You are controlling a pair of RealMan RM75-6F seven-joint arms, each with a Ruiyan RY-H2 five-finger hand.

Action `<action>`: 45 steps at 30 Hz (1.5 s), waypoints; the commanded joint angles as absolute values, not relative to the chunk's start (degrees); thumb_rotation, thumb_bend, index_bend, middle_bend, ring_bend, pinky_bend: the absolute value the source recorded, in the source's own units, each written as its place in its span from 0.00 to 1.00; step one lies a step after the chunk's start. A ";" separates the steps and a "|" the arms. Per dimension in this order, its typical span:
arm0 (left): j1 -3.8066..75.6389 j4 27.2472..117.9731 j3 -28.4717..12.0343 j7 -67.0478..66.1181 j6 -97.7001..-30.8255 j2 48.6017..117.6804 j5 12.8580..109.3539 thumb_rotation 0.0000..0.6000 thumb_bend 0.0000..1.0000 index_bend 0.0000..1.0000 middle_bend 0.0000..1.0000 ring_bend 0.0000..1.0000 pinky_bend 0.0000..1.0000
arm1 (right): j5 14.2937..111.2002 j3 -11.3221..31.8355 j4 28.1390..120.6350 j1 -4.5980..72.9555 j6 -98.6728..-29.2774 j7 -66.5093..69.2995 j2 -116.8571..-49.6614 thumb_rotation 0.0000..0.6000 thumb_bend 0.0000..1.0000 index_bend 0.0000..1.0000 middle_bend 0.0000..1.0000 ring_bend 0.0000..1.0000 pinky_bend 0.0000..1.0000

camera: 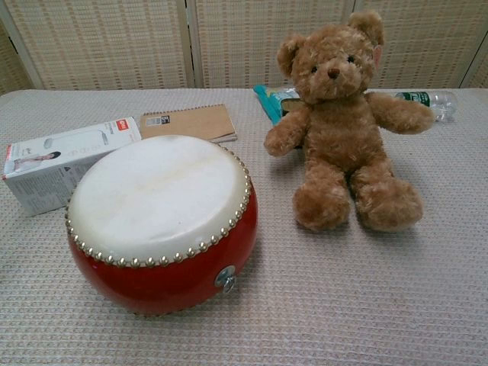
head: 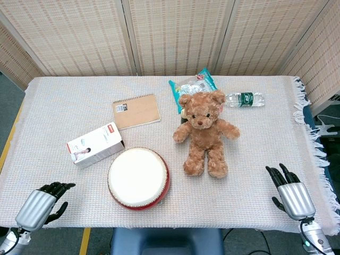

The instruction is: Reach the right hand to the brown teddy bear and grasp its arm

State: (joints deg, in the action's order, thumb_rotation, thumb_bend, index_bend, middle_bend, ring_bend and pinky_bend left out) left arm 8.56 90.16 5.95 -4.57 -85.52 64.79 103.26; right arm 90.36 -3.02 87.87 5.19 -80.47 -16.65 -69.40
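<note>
Fingers apart and holding nothing, the right hand (head: 291, 194) rests at the lower right of the head view, near the worktop's (head: 255, 175) front edge. The brown teddy bear (head: 205, 133) sits up and to the left of it, near the middle of the frame and well apart from the hand. The bear's nearer arm (head: 228, 129) sticks out toward the right edge of the frame.

In the chest view the bear (camera: 345, 122) sits upright at upper right, legs stretched forward, both arms spread out, with curly tan fur, a dark nose and small dark eyes.

At lower left of the head view the left hand (head: 41, 204) rests with fingers loosely curled around nothing.

A red drum (head: 138, 178) with a white skin lies left of the bear.
</note>
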 commanded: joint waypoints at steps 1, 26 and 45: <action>8.65 89.93 6.08 -4.98 -85.48 64.95 103.70 1.00 0.43 0.24 0.34 0.31 0.51 | 90.30 -2.96 88.03 5.21 -80.34 -16.73 -69.22 1.00 0.14 0.03 0.14 0.02 0.24; 8.43 90.24 6.11 -4.28 -85.63 64.59 102.97 1.00 0.43 0.24 0.34 0.31 0.51 | 92.07 12.32 42.83 20.22 -89.14 -1.06 -98.32 1.00 0.16 0.34 0.26 0.14 0.33; 8.34 90.46 6.15 -3.55 -85.93 64.20 103.04 1.00 0.43 0.24 0.34 0.31 0.51 | 89.23 12.20 19.76 31.81 -83.08 1.54 -112.58 1.00 0.16 0.34 0.26 0.14 0.36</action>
